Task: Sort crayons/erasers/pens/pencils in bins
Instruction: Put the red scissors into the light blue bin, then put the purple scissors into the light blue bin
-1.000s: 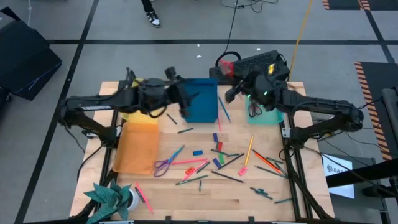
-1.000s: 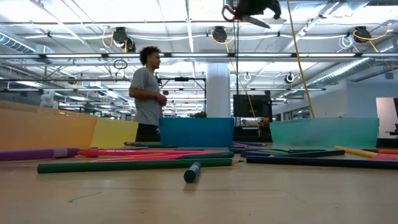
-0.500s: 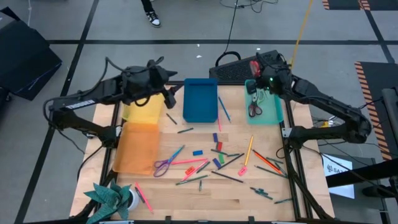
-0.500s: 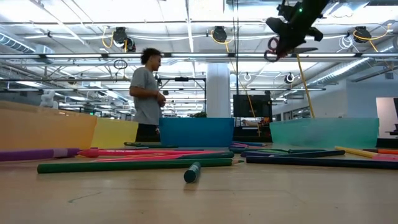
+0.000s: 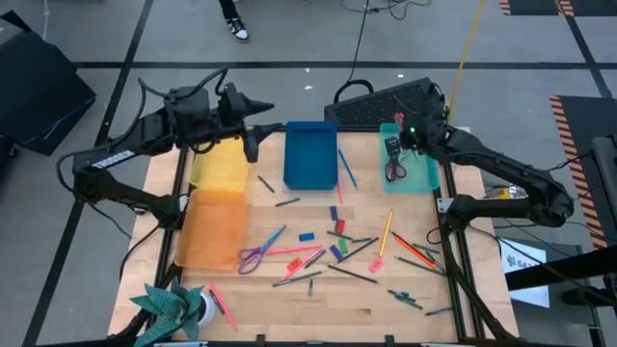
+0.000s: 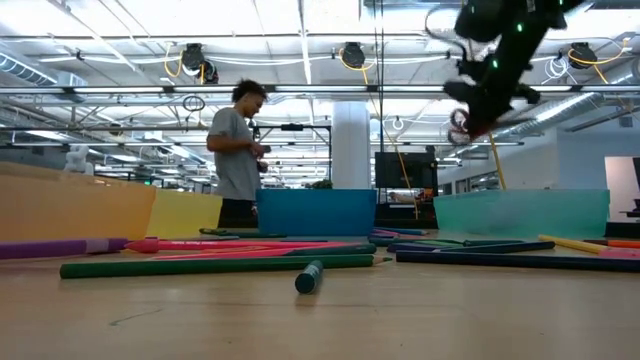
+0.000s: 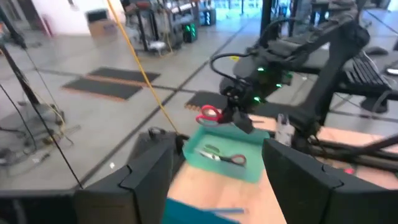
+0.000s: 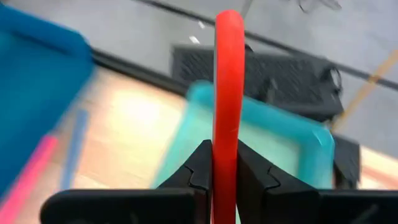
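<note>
My right gripper [image 5: 393, 145] hangs over the teal bin [image 5: 420, 175], shut on a pair of red-handled scissors [image 7: 208, 115]. A second pair of scissors [image 5: 393, 172] lies flat inside that bin. My left gripper [image 5: 256, 127] is open, with nothing between its fingers. It hovers between the yellow bin [image 5: 217, 164] and the blue bin [image 5: 310, 156]. The orange bin [image 5: 212, 226] stands nearer. Pens, pencils and crayons [image 5: 337, 253] lie scattered on the wooden table, with small erasers [image 5: 307, 236] among them. My right gripper pinches a red handle loop [image 8: 227, 93] of the scissors between its two fingers. The scissors are lifted clear above the teal bin [image 6: 520, 212]. The gripper hides the blades.
A black case with a handle lies behind the teal bin. Purple scissors [image 5: 255, 255] lie near the orange bin. A small potted plant [image 5: 174, 304] stands at the near left corner. A person [image 6: 238, 150] stands beyond the table's far side.
My right gripper has carried the red scissors toward the table's right edge and down, from high between the blue and teal bins to low over the teal bin. My left gripper has drawn back toward the table's left edge, from over the blue bin to beside the yellow one.
</note>
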### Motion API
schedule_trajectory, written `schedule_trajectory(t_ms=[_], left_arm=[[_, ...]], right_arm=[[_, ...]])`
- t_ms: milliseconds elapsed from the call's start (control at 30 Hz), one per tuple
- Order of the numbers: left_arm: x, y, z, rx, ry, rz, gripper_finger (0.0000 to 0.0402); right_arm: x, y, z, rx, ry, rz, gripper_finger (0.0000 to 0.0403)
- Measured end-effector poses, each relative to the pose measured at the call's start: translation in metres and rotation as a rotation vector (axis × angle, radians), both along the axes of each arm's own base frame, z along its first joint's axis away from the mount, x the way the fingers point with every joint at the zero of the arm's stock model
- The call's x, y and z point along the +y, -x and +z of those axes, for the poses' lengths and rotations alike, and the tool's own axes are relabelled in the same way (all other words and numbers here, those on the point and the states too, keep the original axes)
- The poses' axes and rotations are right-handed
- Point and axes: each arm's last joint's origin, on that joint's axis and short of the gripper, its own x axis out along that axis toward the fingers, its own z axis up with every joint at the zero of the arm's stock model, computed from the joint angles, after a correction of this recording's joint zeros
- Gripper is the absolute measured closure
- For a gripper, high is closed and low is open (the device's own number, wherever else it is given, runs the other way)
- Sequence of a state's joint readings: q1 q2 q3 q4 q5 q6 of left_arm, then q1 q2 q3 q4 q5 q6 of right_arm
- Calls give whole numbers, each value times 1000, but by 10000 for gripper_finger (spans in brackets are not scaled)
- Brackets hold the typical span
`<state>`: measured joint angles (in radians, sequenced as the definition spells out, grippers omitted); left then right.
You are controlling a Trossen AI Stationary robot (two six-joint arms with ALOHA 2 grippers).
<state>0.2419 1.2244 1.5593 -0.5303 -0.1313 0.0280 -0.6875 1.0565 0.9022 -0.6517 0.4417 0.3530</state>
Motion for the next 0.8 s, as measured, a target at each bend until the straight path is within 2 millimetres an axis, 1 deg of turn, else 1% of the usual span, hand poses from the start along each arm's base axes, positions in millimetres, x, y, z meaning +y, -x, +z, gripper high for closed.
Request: schedule_trajectory(t_ms=[133, 233, 367, 467, 533, 633, 700, 800], left_arm=[[-10, 8, 1, 13, 34, -30, 151], [-19, 16, 6, -9, 27, -61, 151], [-25, 29, 13, -42, 12, -85, 151], [-28, 39, 17, -70, 21, -90, 151], [-31, 44, 19, -81, 26, -97, 151], [-34, 50, 22, -97, 24, -109, 151], [-35, 51, 22, -101, 25, -115, 151], [-35, 51, 21, -94, 40, -114, 151]], right_arm=[[-6, 11, -34, 70, -41, -45, 373], [-10, 16, -57, 113, -80, -74, 373], [-11, 18, -81, 165, -119, -79, 373], [-12, 19, -97, 208, -101, -89, 372], [-13, 22, -106, 230, -77, -116, 356], [-18, 25, -115, 209, -67, -142, 319], [-19, 25, -117, 208, -68, -150, 298], [-19, 24, -115, 181, -61, -135, 275]])
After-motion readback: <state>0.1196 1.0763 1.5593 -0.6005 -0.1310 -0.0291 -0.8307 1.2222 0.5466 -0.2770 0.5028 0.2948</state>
